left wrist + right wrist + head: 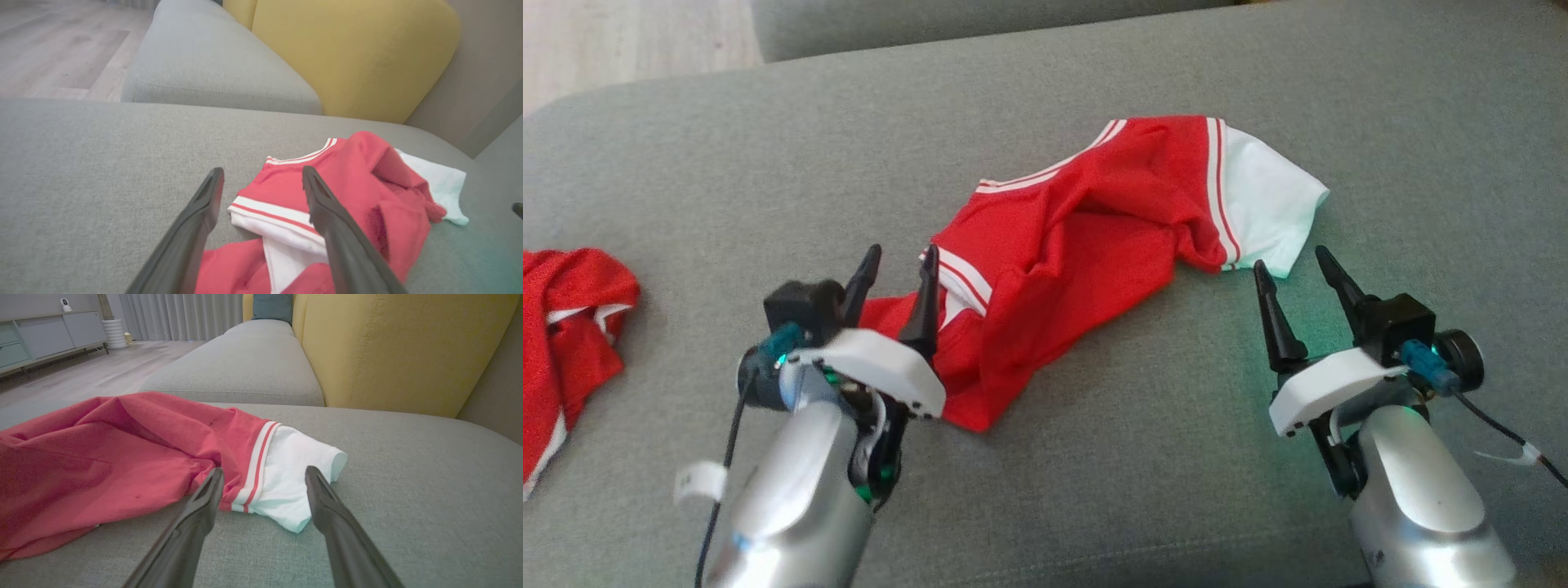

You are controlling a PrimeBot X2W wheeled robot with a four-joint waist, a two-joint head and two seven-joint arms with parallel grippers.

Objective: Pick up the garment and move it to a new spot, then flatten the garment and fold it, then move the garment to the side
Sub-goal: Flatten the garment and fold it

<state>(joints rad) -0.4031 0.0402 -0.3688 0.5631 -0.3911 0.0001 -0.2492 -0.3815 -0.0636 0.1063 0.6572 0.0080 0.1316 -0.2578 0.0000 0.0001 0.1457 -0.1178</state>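
Grey sofa seat (1143,457) lies under the garment on all sides. A yellow backrest (359,53) stands well beyond the garment's far edge.

Garment (1086,245): red shirt with white striped trim, lying on the seat in a crooked, bunched band. The body is creased and doubled over itself, not flat. Its white sleeve (1270,204) sticks out at the garment's right end. Its striped sleeve (278,212) is folded up at the left end.

Second red cloth (568,327): a crumpled heap well apart from the garment, off its left end.

Left pincer (898,278): fingers spread wide, nothing held. It hangs just over the garment's left end, and in its wrist view the fingers straddle the striped sleeve.

Right pincer (263,486): fingers spread wide, nothing held. It sits just short of the garment's right end, with the white sleeve's edge between the finger lines. Whether it touches the cloth cannot be told.

Judgement: the garment looks set down at its spot, and flattening is the step in hand. To do it well:
- Each pincer should take one layer at an outer end, close to the striped seam rather than the loose white tip.
- The ends should be drawn apart evenly and low over the seat, so the central fold opens out.
- Catching the doubled red body at the left end would drag the crease along with it.
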